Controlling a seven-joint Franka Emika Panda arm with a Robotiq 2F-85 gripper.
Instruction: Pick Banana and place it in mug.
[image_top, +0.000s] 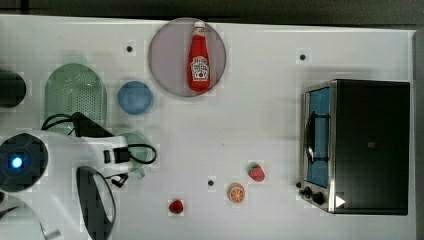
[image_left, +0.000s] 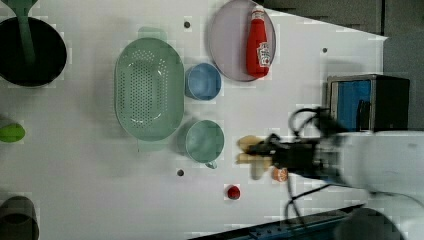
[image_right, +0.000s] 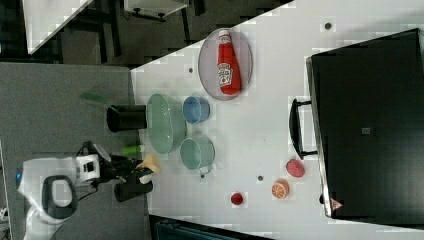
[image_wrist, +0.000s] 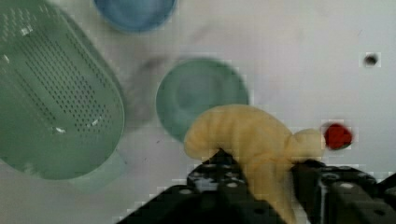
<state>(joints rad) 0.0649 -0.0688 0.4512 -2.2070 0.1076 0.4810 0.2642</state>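
banana (image_wrist: 252, 135) pale yellow | mug (image_wrist: 201, 95) pale green | cup (image_left: 203, 81) blue | basket (image_left: 148, 88) green, dotted with holes | bottle (image_top: 199, 57) red, white cap | plate (image_top: 170, 57) grey-lilac | table (image_top: 260, 125) white | oven (image_top: 370, 145) black, blue door

Soft matt yellow banana (image_wrist: 247, 135), smooth pale green plastic mug (image_wrist: 201, 95), glossy metal-trimmed oven (image_top: 357, 145), matt white table (image_top: 260, 125)

The arm (image_top: 75, 150) hides most of the mug (image_top: 139, 150) in the top view; the basket (image_wrist: 51, 93) is cut off at the wrist view's edge
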